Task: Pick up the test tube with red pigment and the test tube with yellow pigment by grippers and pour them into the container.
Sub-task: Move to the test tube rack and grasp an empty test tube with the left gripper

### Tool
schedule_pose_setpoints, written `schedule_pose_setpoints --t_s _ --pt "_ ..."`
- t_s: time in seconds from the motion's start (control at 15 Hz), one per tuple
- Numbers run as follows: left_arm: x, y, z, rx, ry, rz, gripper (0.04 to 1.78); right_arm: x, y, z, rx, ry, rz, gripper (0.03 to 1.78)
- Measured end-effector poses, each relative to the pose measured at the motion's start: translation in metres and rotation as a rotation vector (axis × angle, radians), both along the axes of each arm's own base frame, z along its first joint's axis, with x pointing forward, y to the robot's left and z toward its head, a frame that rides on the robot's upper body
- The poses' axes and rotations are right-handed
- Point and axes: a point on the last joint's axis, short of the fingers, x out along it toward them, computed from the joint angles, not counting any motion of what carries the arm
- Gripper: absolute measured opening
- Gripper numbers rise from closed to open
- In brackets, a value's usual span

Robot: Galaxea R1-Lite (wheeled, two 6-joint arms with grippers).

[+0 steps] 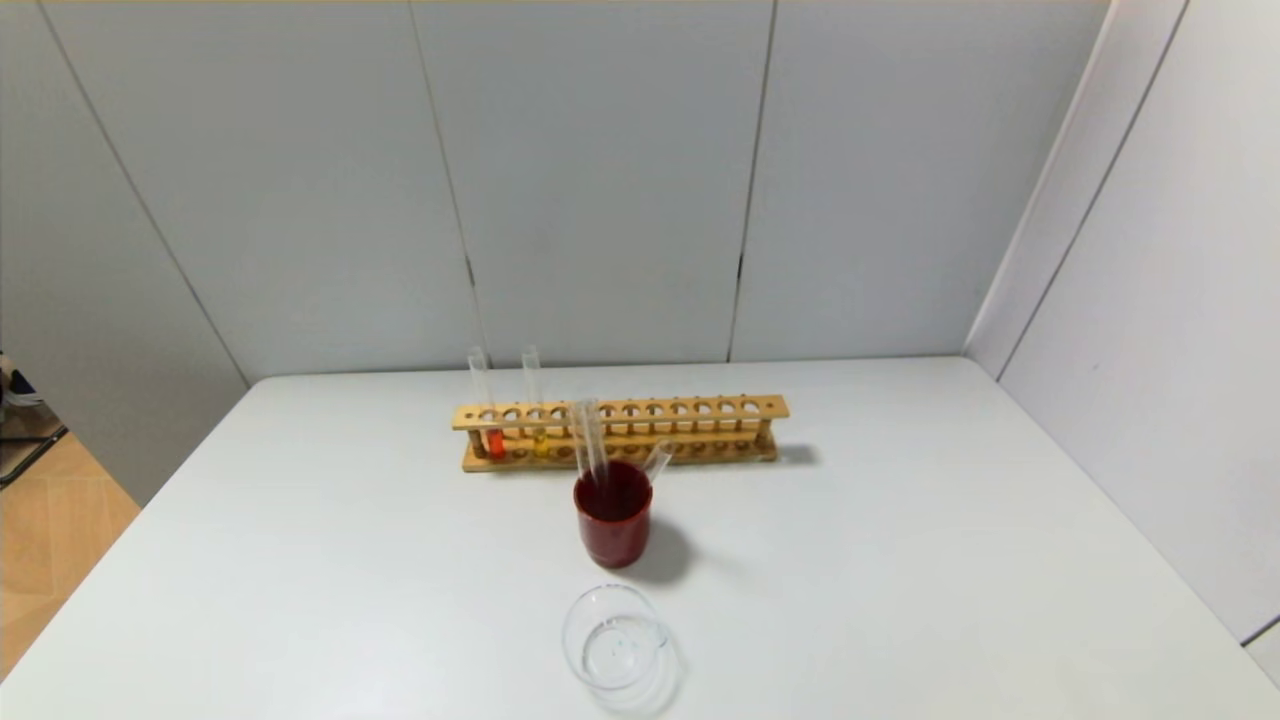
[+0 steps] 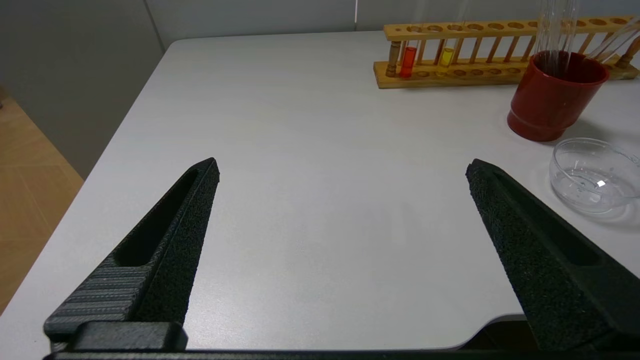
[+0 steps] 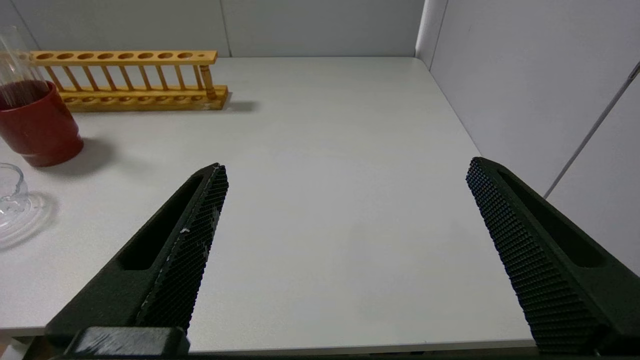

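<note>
Standing tubes: the test tube with red pigment [image 1: 494,440] and the test tube with yellow pigment [image 1: 540,440] are upright in the left end of the wooden rack [image 1: 620,432], red in the end hole, yellow two holes to its right, long axes vertical
Left hand [image 2: 342,170]: spread wide, holding nothing, hovering over the near-left part of the desk [image 1: 900,560]; out of the head view
Right hand [image 3: 345,172]: spread just as wide, empty, over the near-right part of the desk; also out of the head view
Key relation: both coloured tubes lie far and to the right of the left hand, well apart from it; from the right hand they are farther off, beyond the red cup [image 1: 613,524], and do not show in its view, so the left arm looks nearer to both
Container [image 1: 615,650]: clear glass, on the near middle of the desk, just in front of the red cup and between the two hands
Obstacles: the red cup holds colourless clear tubes [image 1: 590,440] leaning up in front of the rack's middle, close to the right of the yellow tube
Open room: bare desk from the left hand to the rack's left end; the desk's left edge runs alongside that path; a wall closes the right side
Progress, as I judge it: nothing grasped yet, reach not begun
</note>
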Motion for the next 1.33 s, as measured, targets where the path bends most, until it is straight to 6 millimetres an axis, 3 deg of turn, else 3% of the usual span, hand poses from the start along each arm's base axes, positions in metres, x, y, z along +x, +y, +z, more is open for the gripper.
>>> schedule_pose_setpoints --t_s 1.33 --pt "0.0002 0.0 -0.0005 0.006 0.0 0.0 1.75 0.0 0.0 0.0002 0.0 -0.001 0.0 1.74"
